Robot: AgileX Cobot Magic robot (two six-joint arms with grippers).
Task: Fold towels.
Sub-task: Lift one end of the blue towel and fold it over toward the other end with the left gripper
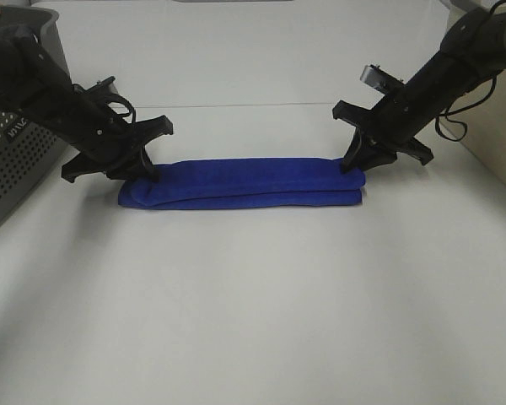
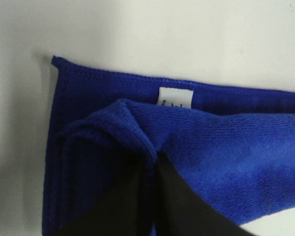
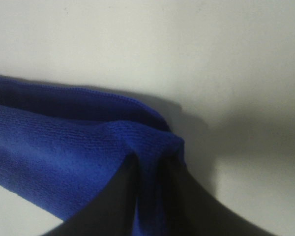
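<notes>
Towel [image 1: 244, 187] lies as long folded strip on table [image 1: 253, 321], near basket [image 1: 13, 169]. Left gripper [image 1: 143, 174] pinches towel end nearer basket; right gripper [image 1: 354, 167] pinches end far from basket. Lengthwise fold seems laid. Next probably: release cloth, then fold end to end.

Inventory of your surroundings:

- Table top [image 1: 253, 321]: plain white and matt. It fills most of your high view and is the only backdrop in both wrist views.
- Seam [image 1: 253, 105]: a faint straight line crossing the far side. The surface beyond it looks paler, and you cannot tell whether that is a second table or a backdrop.
- Basket [image 1: 8, 169]: grey with a perforated wall, at your left edge. It carries a dark label whose lettering is too small to read.
- Beige panel [image 1: 499, 160]: stands along the table's right side.
- Light: soft and from above. You see blurred grey shadows on the white, with the far area brightest and the near corners dimmer.
</notes>
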